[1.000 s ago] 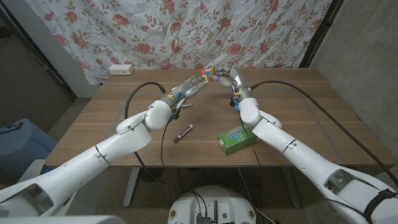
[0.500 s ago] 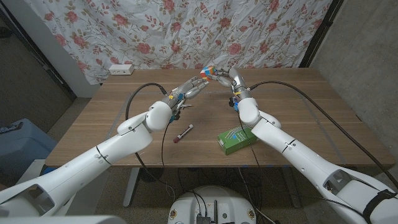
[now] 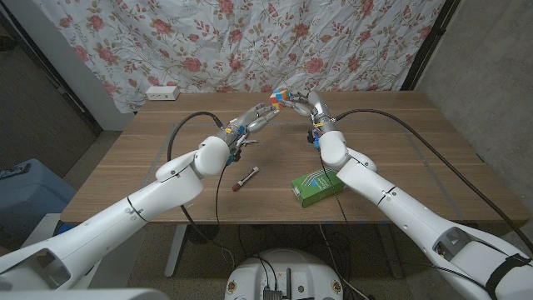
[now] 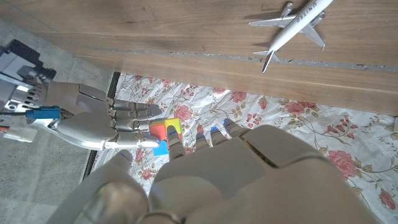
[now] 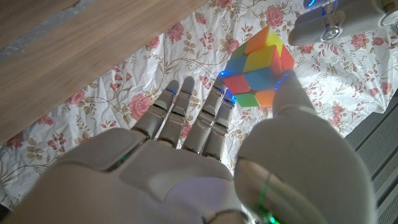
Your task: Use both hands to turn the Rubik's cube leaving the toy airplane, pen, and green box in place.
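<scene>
Cube (image 3: 281, 96) held up above the tabletop (image 3: 391, 158), pinched between thumb and fingertips of right hand (image 3: 313, 105), plane (image 4: 292, 28), pen (image 3: 244, 178), green box (image 3: 317, 186) lying below.

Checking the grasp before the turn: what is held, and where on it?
The Rubik's cube, up off the table, thumb and fingers of the right hand on opposite sides.

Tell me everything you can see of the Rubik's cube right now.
The multicoloured plastic Rubik's cube is held up off the wooden table, tilted corner-on, by the right robot hand over the table's far side. Orange, yellow, green, blue and red-pink stickers show. In the right wrist view one layer looks twisted out of line. The right hand holds it with a fingertip against its lower face; the left hand reaches its fingertips to the other side.
</scene>
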`<state>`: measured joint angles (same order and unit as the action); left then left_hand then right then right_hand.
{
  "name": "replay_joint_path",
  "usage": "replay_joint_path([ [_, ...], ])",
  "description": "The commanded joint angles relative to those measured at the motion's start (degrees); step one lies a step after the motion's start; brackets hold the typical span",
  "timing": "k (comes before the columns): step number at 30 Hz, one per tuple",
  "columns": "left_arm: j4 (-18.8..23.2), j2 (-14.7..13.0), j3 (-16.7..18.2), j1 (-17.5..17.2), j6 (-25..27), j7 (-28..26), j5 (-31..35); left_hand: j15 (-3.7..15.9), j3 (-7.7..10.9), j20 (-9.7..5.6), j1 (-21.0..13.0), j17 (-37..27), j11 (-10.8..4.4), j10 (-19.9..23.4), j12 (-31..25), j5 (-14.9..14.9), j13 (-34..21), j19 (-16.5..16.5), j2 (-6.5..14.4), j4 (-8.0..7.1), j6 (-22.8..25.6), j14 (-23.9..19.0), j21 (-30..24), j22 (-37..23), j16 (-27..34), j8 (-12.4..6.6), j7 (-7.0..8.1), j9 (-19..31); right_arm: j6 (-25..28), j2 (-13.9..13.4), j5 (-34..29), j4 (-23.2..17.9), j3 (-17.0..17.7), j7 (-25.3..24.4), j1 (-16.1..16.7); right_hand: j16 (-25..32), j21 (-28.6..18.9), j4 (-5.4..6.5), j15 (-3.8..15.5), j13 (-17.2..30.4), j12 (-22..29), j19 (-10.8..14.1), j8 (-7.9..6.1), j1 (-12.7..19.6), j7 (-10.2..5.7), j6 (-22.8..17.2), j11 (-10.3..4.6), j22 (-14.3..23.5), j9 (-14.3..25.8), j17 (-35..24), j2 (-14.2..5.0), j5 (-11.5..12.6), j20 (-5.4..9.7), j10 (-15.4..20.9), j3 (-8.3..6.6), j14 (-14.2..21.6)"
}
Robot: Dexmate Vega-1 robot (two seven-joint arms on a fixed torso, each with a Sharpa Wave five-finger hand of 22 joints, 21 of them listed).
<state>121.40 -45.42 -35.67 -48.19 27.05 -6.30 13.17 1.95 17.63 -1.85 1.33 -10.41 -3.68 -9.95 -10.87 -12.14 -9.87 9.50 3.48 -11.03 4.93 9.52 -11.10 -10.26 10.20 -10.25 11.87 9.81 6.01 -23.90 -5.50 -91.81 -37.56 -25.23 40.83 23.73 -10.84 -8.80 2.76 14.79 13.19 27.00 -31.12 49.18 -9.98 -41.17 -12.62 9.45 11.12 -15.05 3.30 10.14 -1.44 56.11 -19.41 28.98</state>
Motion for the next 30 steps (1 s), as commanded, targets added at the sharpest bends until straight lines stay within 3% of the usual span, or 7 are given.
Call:
replay_joint_path([
  [1, 1.5, -0.9, 1.3, -0.6, 0.6, -0.4, -0.5, 0.63, -0.38, -3.11, -0.1, 0.0, 0.4, -3.8, -0.4, -0.3, -0.2, 2.1, 6.1, -0.11, 0.4, 8.0, -0.5, -0.1, 0.5, -0.18, 0.02, 0.0, 1.1, -0.4, 0.0, 0.1, -0.1, -0.1, -0.4, 0.4, 0.0, -0.04, 7.82, 0.2, 0.1, 0.1, 0.11, 2.3, -2.57, -3.2, -0.01, 0.2, 0.2, -0.1, -2.52, 0.4, 0.06, 0.6, 0.17, 0.2],
  [15, 3.1, -3.0, 3.7, -2.2, 0.2, -0.7, -1.5, 0.53, -0.58, -2.88, -0.1, 0.0, 0.41, -3.3, -0.6, -0.3, -0.2, 1.8, 6.1, -0.05, 0.1, 7.6, -0.6, -0.1, 0.6, -0.02, 0.15, 0.0, 3.3, -1.6, -0.2, -0.7, 0.2, 0.0, -0.3, 0.4, 0.0, -0.1, 7.84, 0.3, 0.1, 0.0, 0.28, 2.4, -2.57, -3.3, 0.0, 0.2, 0.1, -0.1, -2.49, 0.4, 0.06, 0.6, 0.33, 0.0],
  [25, 2.6, -3.6, 7.2, -5.3, -3.8, -3.7, -4.4, 0.91, -0.71, -2.69, -0.3, 0.1, 0.22, -2.4, -0.7, -0.4, -0.2, 0.6, 6.2, 0.1, -0.1, 6.6, -1.0, 0.0, 0.8, 0.12, 0.15, 0.0, 4.6, -3.8, -1.5, -1.9, -0.2, 1.5, -0.8, 0.4, 0.0, -0.03, 7.75, 0.3, -0.1, -0.1, 0.61, 2.3, -2.59, -3.0, 0.0, 0.2, 0.0, -0.1, -2.55, 0.4, 0.03, 0.4, 0.5, -0.1],
  [30, 0.8, -3.4, 9.5, -6.8, -8.2, -5.4, -6.9, 1.39, -0.7, -2.55, -0.4, 0.1, 0.08, -2.2, -0.7, -0.5, -0.2, -0.2, 6.2, 0.22, -0.5, 6.2, -1.2, 0.0, 0.8, 0.25, -0.01, 0.0, 6.2, -5.3, -2.7, -3.4, -0.4, 2.5, -1.0, 0.5, 0.0, 0.0, 7.71, 0.2, -0.3, -0.1, 0.88, 2.3, -2.59, -2.7, 0.01, 0.2, 0.0, -0.1, -2.55, 0.4, 0.02, 0.1, 0.62, -0.2],
])
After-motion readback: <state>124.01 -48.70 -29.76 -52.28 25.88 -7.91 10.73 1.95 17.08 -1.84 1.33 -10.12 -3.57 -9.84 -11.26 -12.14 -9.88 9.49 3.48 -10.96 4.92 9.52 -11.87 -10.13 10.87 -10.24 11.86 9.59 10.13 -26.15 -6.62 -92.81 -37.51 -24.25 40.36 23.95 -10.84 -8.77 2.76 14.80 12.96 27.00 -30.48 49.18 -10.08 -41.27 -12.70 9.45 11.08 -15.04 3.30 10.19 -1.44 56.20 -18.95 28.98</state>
